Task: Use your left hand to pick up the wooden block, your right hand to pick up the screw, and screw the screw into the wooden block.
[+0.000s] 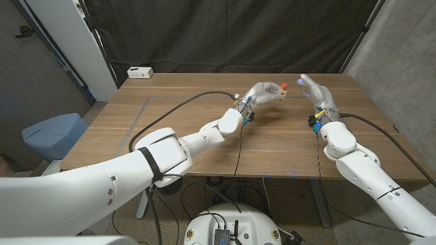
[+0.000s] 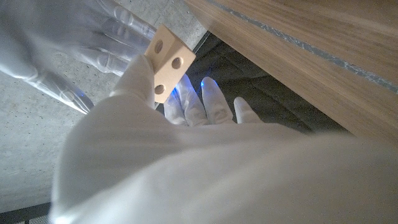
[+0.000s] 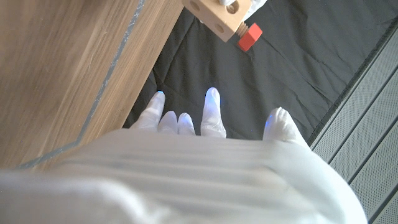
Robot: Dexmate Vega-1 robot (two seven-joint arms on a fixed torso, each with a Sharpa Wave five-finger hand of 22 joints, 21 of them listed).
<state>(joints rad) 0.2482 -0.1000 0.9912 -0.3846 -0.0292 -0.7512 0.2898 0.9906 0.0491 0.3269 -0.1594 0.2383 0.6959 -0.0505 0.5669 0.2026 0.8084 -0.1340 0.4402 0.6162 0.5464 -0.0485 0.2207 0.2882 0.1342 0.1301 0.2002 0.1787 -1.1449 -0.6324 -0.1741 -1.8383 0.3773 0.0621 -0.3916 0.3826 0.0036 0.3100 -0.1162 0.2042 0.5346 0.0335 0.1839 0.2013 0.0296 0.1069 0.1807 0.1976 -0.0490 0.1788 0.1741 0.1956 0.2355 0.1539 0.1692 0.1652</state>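
Left hand (image 1: 262, 93) holds wooden block (image 1: 276, 94) aloft over far desk (image 1: 170, 109). Red-headed screw (image 1: 283, 86) already seated in block's top. Right hand (image 1: 315, 92) just right of it, fingers spread, holding nothing. Likely remaining: turn screw home.
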